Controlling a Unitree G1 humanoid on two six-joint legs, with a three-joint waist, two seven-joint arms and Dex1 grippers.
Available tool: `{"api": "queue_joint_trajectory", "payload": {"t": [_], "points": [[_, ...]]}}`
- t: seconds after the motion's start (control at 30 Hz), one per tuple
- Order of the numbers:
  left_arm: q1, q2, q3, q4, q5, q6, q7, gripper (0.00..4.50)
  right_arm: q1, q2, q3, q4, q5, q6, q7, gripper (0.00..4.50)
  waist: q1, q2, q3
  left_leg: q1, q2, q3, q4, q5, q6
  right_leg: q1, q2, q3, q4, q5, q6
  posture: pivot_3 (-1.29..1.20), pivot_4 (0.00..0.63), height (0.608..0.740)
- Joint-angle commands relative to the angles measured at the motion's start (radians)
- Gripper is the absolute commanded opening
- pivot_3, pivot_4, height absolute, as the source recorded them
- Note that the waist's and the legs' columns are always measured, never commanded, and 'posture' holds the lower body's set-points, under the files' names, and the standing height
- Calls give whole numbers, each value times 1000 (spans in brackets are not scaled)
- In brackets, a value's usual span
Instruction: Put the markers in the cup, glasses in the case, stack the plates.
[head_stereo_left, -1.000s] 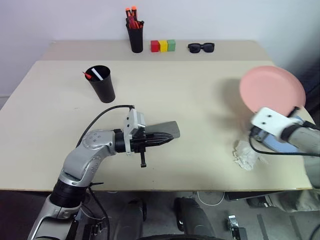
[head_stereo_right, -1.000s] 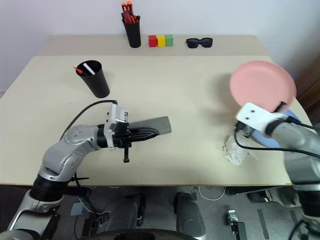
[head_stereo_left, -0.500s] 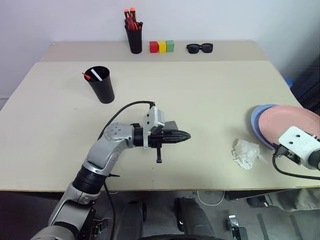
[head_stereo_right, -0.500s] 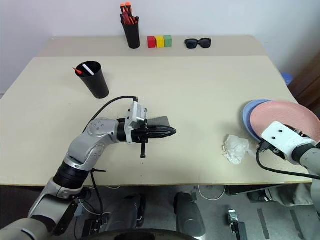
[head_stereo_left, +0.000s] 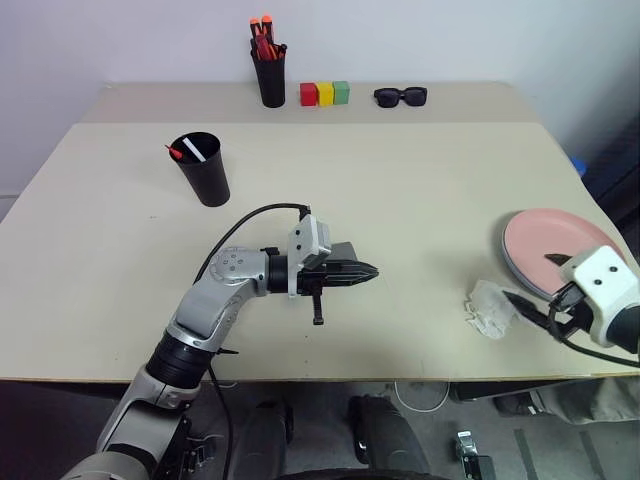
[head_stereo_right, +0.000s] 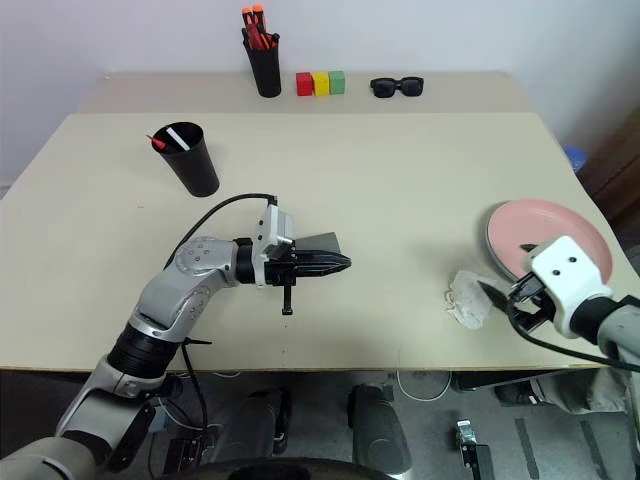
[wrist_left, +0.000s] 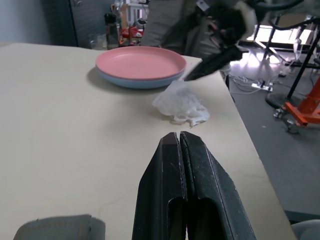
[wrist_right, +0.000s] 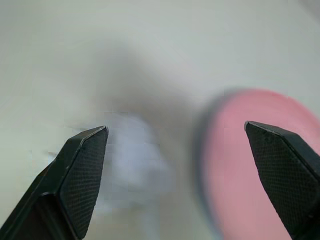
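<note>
1. Over the table, from the head's left eye: the pink plate (head_stereo_left: 556, 243) lies flat on top of the blue plate (head_stereo_left: 510, 253) near the table's (head_stereo_left: 400, 180) right edge, just beyond the right gripper (head_stereo_left: 530, 305), so the stacking looks done. The cup (head_stereo_left: 204, 168), with both markers (head_stereo_left: 189, 151) standing in it, sits well behind the left gripper (head_stereo_left: 362, 271). The case (head_stereo_left: 342, 251) rests under and just behind that gripper's fingers, its long axis running along them. I can make out the glasses at the back of the table.

2. From the right eye: the left gripper is pinched tight with nothing between its fingers and points level toward the robot's right. Being right over the case, this arm is the nearer one for any work there. A crumpled tissue (head_stereo_right: 466, 297) lies just beside the right fingers.

3. From the left wrist: the two fingers (wrist_left: 197, 185) meet flat, empty. A grey corner of the case shows close beside their base. Both plates sit far ahead of the tips, with the tissue between, and the other gripper's dark fingers hang by the plates' rim.

4. From the right wrist: the fingers (wrist_right: 82, 170) stand spread wide apart, gripping nothing. Between them, blurred, lie the tissue toward one finger and the pink plate toward the other.
</note>
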Motion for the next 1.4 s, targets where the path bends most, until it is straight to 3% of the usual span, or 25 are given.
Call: {"api": "queue_joint_trajectory", "payload": {"t": [0.03,0.13,0.23,0.47,0.57,0.7,0.93,1.07,1.17,1.4], "points": [[-1,-5,5,-33,-1,-21,4,0,18,16,80,-35,-18,21,-54,4446,0,0,0,0,0,0,0,0,0,0,0,0,0,0,0,0,150,740],[18,2,3,-55,-3,-16,9,0,22,21,144,-6,-57,28,-104,4446,-1,0,0,0,0,0,0,0,0,0,0,0,0,0,0,0,150,740],[28,6,3,-63,-2,-14,11,0,26,12,167,8,-67,24,-116,3600,0,0,0,0,0,0,0,0,0,0,0,0,0,0,0,0,150,740],[30,5,2,-59,1,-15,15,0,-7,-24,138,34,-80,19,-136,13,-1,0,0,0,0,0,0,0,0,0,0,0,0,0,0,0,150,740],[29,3,2,-55,1,-17,18,0,-27,-44,118,25,-81,16,-139,13,0,0,0,0,0,0,0,0,0,0,0,0,0,0,0,0,150,740],[16,-2,25,-32,-6,-20,32,0,-162,-39,35,51,-30,70,-188,13,-4,0,0,0,0,1,1,0,0,0,0,0,0,0,0,0,150,740],[5,1,52,-9,1,-28,48,0,-291,-101,58,298,-190,76,-356,13,4,0,0,-1,-1,0,1,0,0,0,-1,0,-1,0,0,0,150,740],[13,7,72,-51,-4,-3,92,0,-340,-90,87,365,-192,49,-373,1505,-6,0,0,-1,-1,1,0,-1,1,0,-1,0,-1,0,1,0,150,740],[21,16,105,-84,-17,27,141,0,-378,-102,129,412,-221,27,-394,3046,-10,1,0,0,0,1,0,-1,1,-1,0,1,1,0,1,0,150,740],[49,49,262,-119,-28,95,300,0,-534,-36,173,444,-107,-107,-315,3046,-9,1,0,0,0,1,1,-1,1,-1,0,1,1,1,2,0,150,740]]}}
